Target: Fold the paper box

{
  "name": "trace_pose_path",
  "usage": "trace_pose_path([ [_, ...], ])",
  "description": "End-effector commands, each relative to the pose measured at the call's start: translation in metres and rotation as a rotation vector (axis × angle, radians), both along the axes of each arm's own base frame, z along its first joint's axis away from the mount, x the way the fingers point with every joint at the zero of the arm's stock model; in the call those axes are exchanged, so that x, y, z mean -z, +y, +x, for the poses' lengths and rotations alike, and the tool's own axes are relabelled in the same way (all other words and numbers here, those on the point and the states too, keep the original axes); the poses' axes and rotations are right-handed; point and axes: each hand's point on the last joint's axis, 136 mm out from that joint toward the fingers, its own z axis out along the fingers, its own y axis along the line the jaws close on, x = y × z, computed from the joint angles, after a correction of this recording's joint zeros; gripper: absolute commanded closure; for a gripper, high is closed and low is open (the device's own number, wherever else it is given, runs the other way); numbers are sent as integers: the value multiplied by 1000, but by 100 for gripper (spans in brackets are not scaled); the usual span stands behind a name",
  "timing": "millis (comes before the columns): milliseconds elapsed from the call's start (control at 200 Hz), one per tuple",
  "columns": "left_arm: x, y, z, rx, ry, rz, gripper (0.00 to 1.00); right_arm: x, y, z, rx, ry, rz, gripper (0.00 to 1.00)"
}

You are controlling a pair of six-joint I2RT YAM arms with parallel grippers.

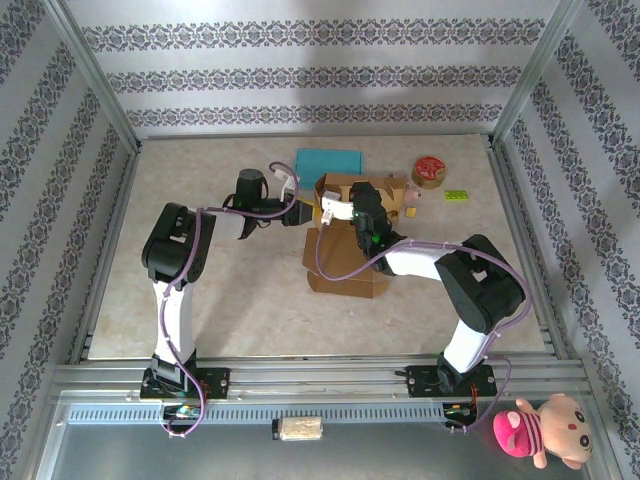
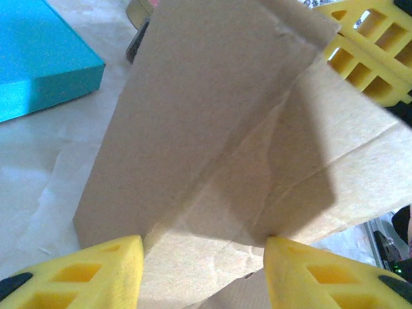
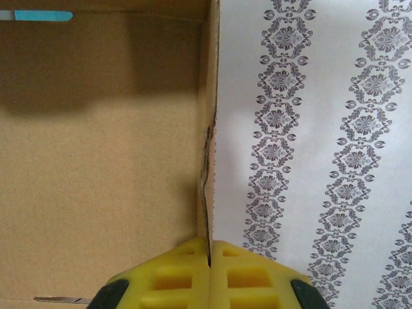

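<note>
Right fingers (image 3: pixel 241 273): pressed together, pinching the thin edge of one upright wall of the paper box (image 3: pixel 96 161). The cardboard edge runs straight down into the seam between them. Firm hold.

Left fingers (image 2: pixel 309 273): about half spread, not clamped on anything. A raised flap of the box stands in front of them, and both tips sit right against the cardboard. I cannot tell whether they are pressing on it.

From the top camera, the paper box (image 1: pixel 345 262) sits mid-surface (image 1: pixel 200 310), between the two arms and slightly to the right. It is only partly formed. A flat panel lies toward the near edge and the raised walls stand at the far end, opening upward. Its long axis runs near-to-far, skewed a little to the right at the far end.

A teal slab (image 1: pixel 328 160) lies just behind the box, and a tape roll (image 1: pixel 430 170) is off to the far right.
</note>
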Motion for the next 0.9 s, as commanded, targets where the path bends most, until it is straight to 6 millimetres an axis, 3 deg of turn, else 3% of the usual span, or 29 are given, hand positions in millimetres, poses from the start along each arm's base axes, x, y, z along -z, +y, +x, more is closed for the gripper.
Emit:
trace_pose_path([
  [0, -7, -10, 0, 21, -53, -34, 49, 11, 1, -3, 2, 7, 18, 100],
  [155, -16, -17, -3, 52, -122, -52, 48, 7, 3, -5, -7, -1, 23, 100],
  [365, -10, -18, 15, -7, -172, 32, 41, 2, 9, -12, -45, -1, 46, 100],
  [620, -4, -37, 18, 4, -220, 118, 41, 7, 12, -16, -52, 31, 58, 100],
  [740, 1, -40, 22, -39, -231, 172, 44, 10, 12, -17, -49, 36, 60, 100],
  [899, 8, -42, 28, -101, -244, 249, 55, 10, 12, -18, -46, 36, 62, 100],
])
